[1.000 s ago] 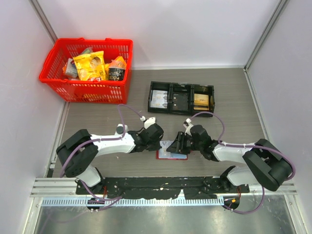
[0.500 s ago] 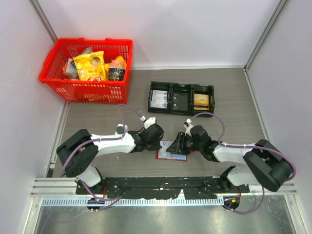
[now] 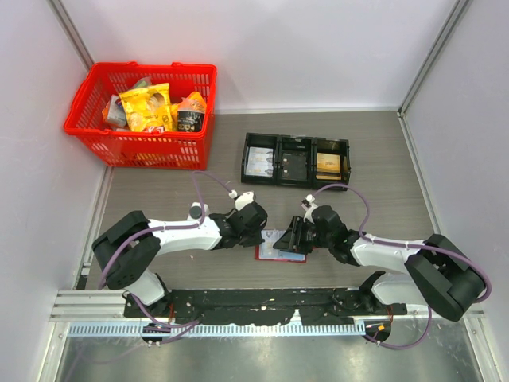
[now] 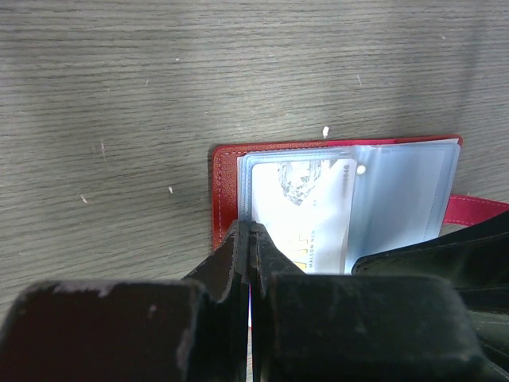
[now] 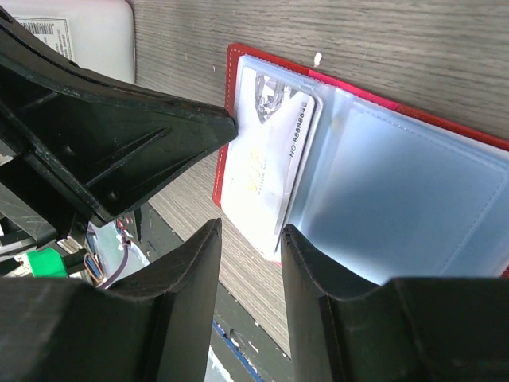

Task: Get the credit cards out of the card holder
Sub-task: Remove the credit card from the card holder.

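Note:
The red card holder (image 3: 280, 256) lies spread open on the table between my two grippers, its blue-grey sleeves up. A whitish credit card (image 4: 306, 211) sits in the left sleeve; in the right wrist view it (image 5: 262, 159) sticks partly out toward the near edge. My left gripper (image 4: 249, 227) is shut, its tips resting on the left edge of the sleeves (image 4: 402, 187). My right gripper (image 5: 248, 239) is open, its fingers straddling the near edge of the card holder (image 5: 398, 199) by the card. The red tab (image 4: 473, 208) points right.
A black three-compartment tray (image 3: 294, 137) with cards in it stands behind the wallet. A red basket (image 3: 151, 68) of snack packs sits at the back left. Grey walls close in both sides.
The right arm's elbow has shifted slightly to the right. The grippers and the card holder stay where they were.

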`<state>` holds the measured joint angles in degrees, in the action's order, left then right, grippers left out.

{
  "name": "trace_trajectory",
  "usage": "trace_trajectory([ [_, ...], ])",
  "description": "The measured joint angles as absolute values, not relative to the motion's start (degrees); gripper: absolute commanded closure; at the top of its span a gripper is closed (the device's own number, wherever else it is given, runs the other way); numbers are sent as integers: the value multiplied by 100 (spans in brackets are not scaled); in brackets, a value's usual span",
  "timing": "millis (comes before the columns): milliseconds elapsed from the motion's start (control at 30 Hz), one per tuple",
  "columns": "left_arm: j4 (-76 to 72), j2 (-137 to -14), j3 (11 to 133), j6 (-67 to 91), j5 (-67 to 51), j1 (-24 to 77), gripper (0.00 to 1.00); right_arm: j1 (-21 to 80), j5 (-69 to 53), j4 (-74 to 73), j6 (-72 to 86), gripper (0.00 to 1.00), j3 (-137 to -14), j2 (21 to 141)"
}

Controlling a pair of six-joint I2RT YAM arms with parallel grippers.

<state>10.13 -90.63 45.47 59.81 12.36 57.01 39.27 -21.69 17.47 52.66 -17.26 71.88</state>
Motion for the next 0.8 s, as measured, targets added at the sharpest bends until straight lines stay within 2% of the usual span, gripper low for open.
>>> trace_trajectory([
  [500,1024,-9063,4550,6007,1238,5739,100,3975,-2217,1881,5356,59,-1721,7312],
  [800,1055,-9063,4556,6007,1238,5739,100,3975,-2265,2248,5505,66,-1564,7312],
])
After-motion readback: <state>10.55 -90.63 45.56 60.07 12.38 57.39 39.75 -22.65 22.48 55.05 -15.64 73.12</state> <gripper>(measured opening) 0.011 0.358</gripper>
